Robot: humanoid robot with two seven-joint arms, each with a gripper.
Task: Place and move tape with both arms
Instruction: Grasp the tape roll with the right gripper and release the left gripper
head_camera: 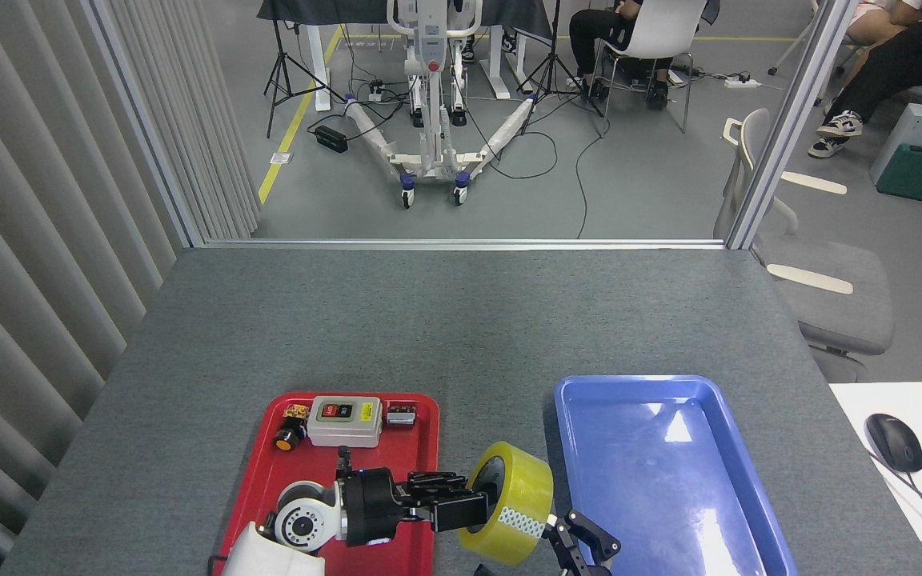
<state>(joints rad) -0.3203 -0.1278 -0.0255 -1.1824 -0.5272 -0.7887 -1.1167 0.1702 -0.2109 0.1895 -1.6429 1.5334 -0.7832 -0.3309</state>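
The tape (519, 506), a wide yellow roll on its side, hangs between the red tray (261, 472) and the blue tray (737, 488), near the table's front edge. My left gripper (477, 506) reaches in from the left and is shut on the roll's left rim, with fingers going into the core. My right gripper (581, 544) shows only as black fingers (601, 544) at the bottom edge, spread open just right of and below the roll, not touching it as far as I can tell.
The red tray holds a grey switch box (343, 421), a small yellow-black button (289, 436) and a small metal part (401, 415). A white desk with a mouse (893, 442) stands at the right. A glass partition rims the table's far edge.
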